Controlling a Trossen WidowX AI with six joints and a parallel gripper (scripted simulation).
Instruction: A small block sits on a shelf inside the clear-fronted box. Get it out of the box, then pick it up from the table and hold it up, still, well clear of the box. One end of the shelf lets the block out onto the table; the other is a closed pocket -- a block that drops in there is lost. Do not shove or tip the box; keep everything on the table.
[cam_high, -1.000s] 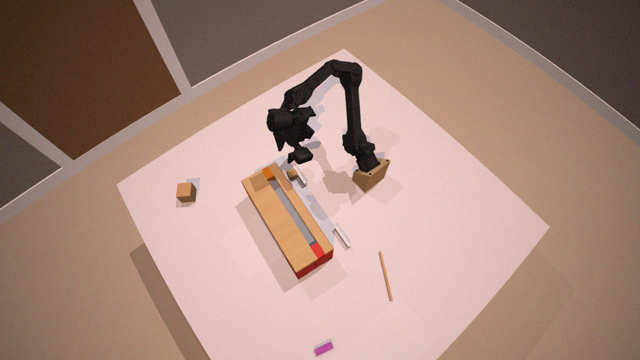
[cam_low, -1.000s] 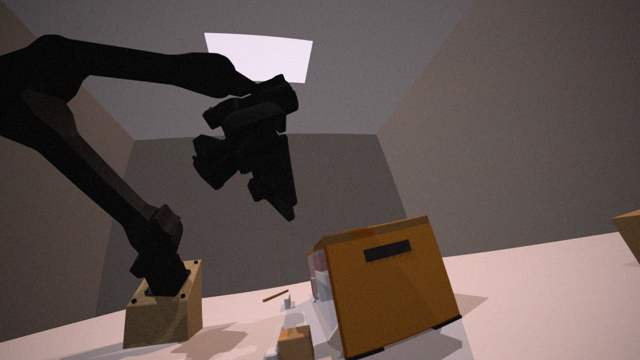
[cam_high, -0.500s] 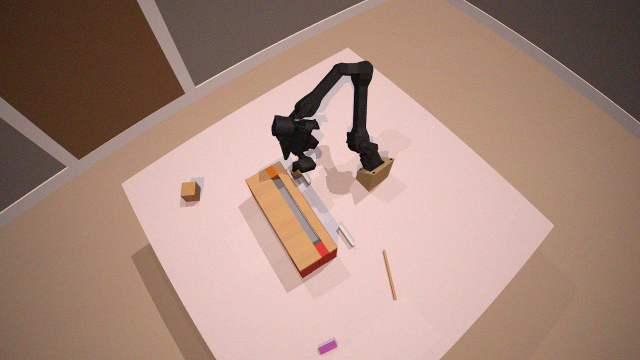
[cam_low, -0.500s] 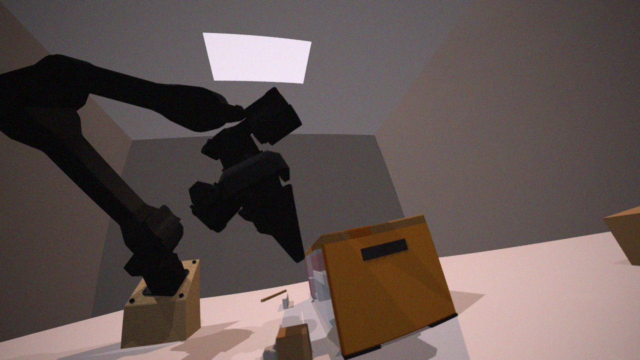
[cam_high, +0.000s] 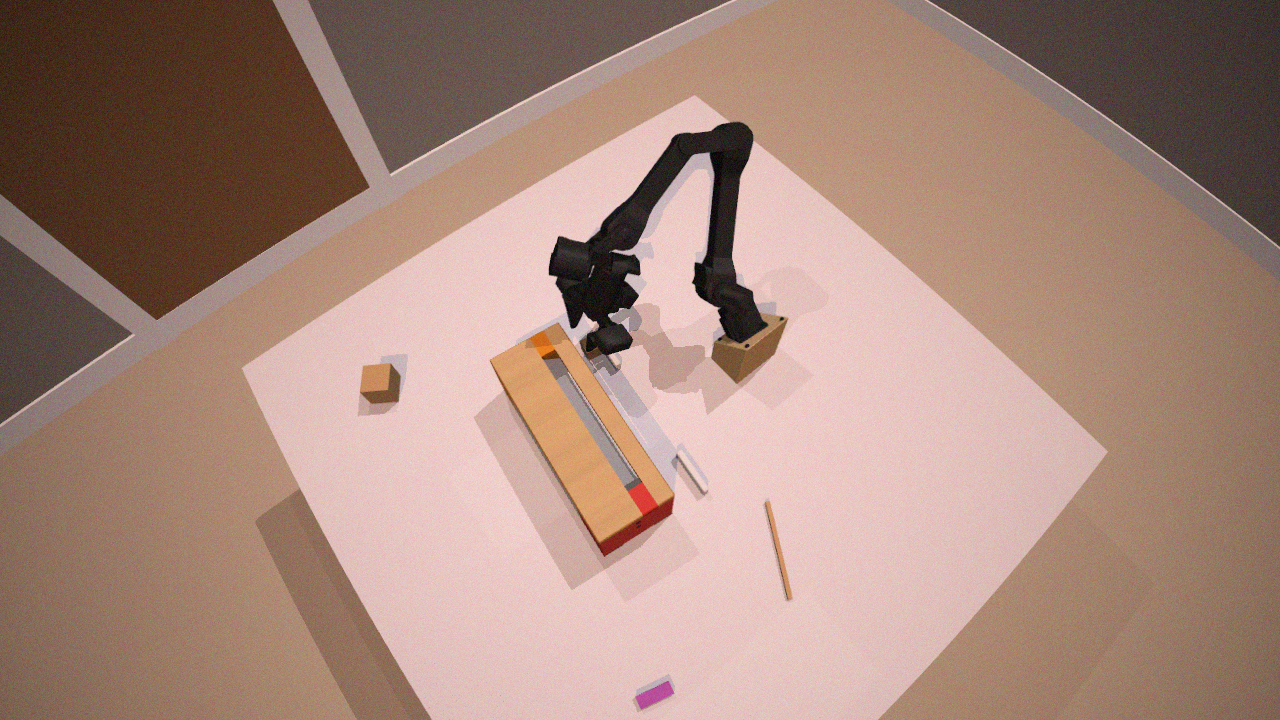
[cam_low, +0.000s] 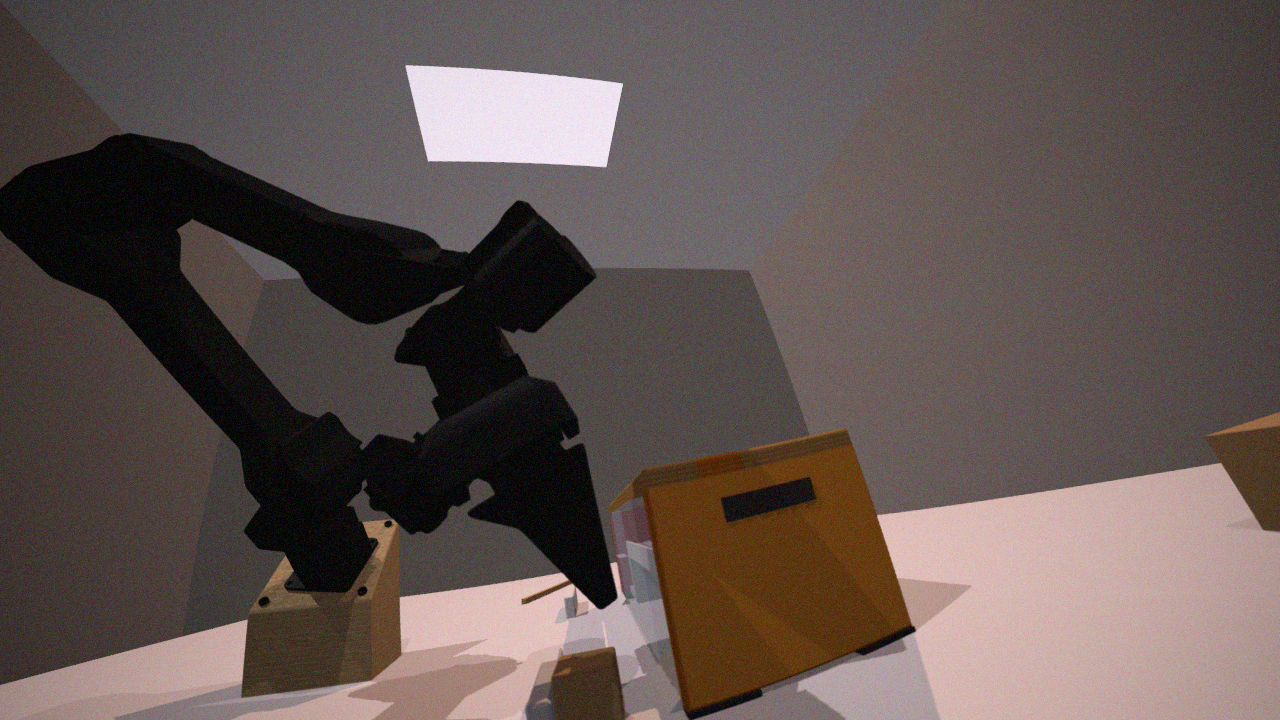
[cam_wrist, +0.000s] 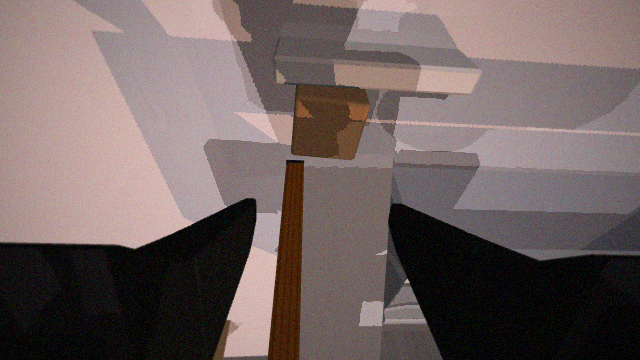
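Observation:
The small tan block (cam_high: 584, 343) (cam_low: 586, 685) (cam_wrist: 327, 122) lies on the table just outside the long wooden box (cam_high: 554, 420) (cam_low: 769, 573), beside its orange-marked end (cam_high: 542, 341). The box's other end (cam_high: 640, 501) is red. My gripper (cam_high: 608, 338) (cam_low: 597, 591) (cam_wrist: 324, 211) is open and empty. It hangs low over the table next to the box's front corner, its fingers pointing down, a little short of the block. In the wrist view the block sits ahead of the fingertips, and a brown edge of the box (cam_wrist: 289, 270) runs between them.
A larger tan cube (cam_high: 379, 382) (cam_low: 1248, 465) stands far left of the box. A thin wooden stick (cam_high: 777, 548) and a short white bar lie near the red end. A magenta tile (cam_high: 654, 693) lies at the front. The arm's wooden base (cam_high: 750, 347) (cam_low: 322, 626) is close by.

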